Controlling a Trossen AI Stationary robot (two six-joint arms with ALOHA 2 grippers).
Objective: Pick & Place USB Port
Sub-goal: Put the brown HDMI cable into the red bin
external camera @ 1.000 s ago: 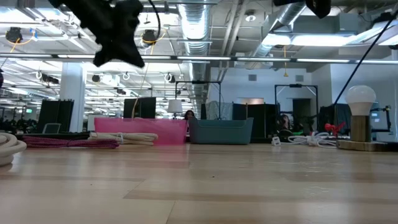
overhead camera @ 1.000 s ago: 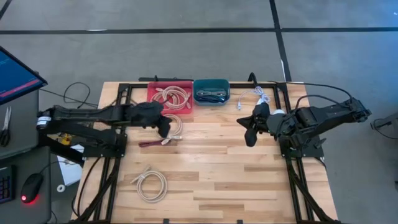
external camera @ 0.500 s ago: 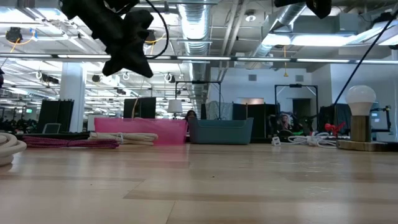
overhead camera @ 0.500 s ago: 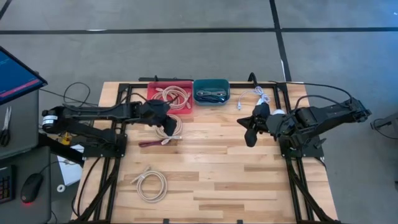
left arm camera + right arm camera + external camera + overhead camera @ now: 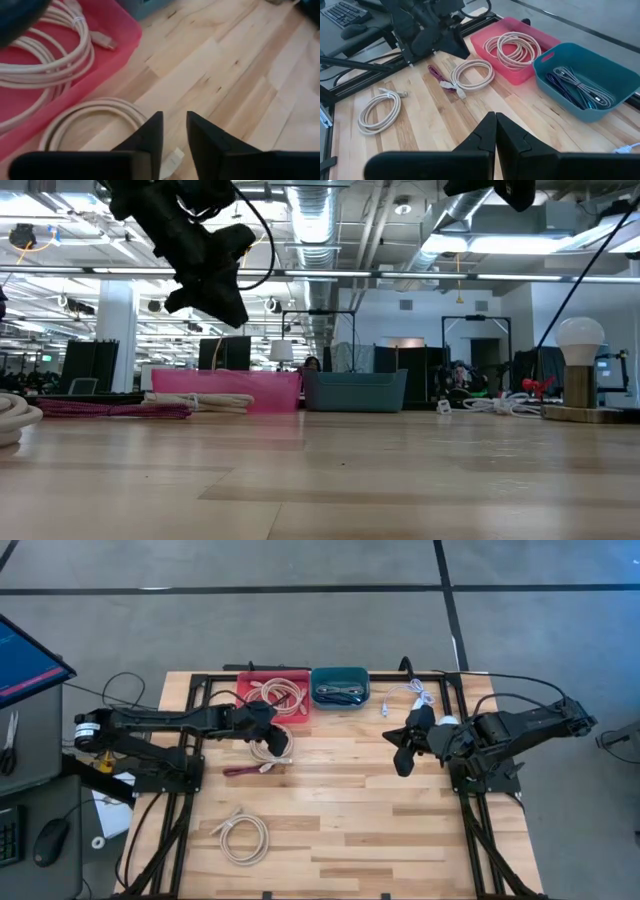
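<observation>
Since a second ago my left gripper has come down over the coiled beige USB cable near the red plastic bin, and it now hangs above the coil's back edge, just beside the bin's front wall. Its jaws stand a little apart with nothing between them; the left wrist view shows only bare wood and the coil's plug end under the gap. That cable lies on the light wooden slat table, just in front of the red bin, overlapping a short maroon cable. Second beige coil sits well apart near the front; a third coil is already in the red bin; dark cables fill the teal plastic bin. My right gripper waits mid-table on its own side, clenched and empty. To do this well I'd judge: widen the jaws, drop onto one strand of the ring rather than the plug, pinch where loops bunch so the coil lifts whole, avoid snagging the maroon cable, clear the bin wall before crossing. Risk: coil unspools or drags its neighbour. Can't tell which bin is meant; red looks right by matching colour. No brand, label or writing readable anywhere.
</observation>
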